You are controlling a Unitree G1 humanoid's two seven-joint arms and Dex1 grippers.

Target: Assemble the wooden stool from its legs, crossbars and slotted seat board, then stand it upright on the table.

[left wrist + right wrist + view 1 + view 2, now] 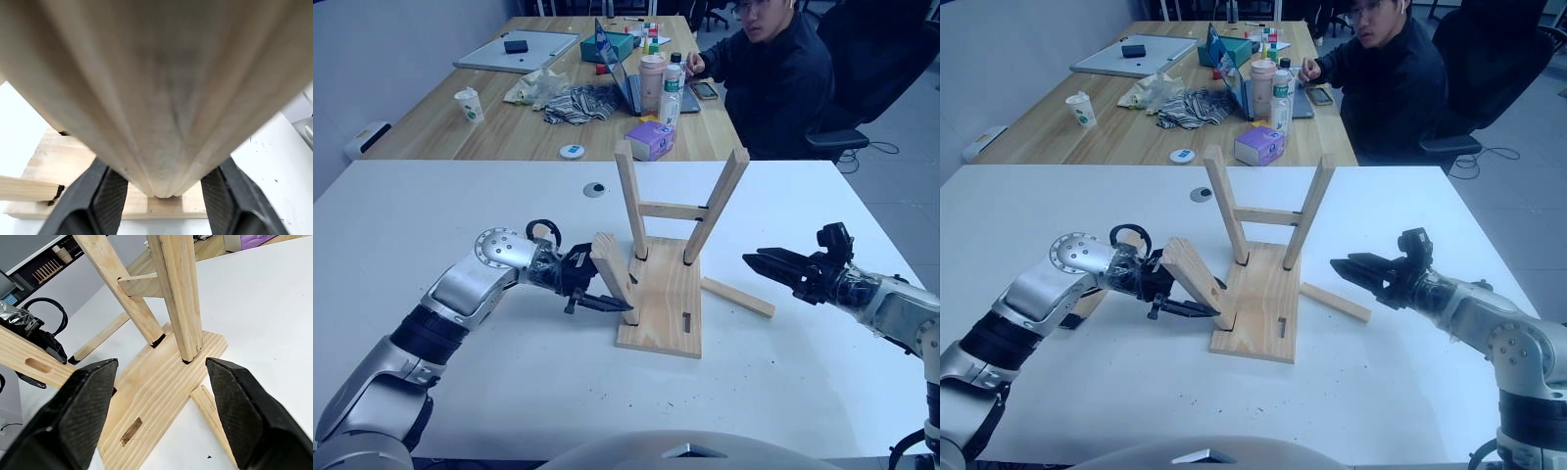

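Clamps leg (610, 266) in left gripper (607, 300), centre frame, angled for seat board (662, 318) slot; holds right gripper (756, 261) parted at right, seemingly ready to steady.

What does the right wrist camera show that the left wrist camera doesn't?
Right wrist view adds: two pale wooden legs standing in the flat slotted wooden seat board, joined by a short wooden crossbar; a loose wooden bar on the white table; the open black right fingers. Left wrist view adds: a close look at the black left fingers clamping a tilted wooden leg. Both share that leg and the seat board.
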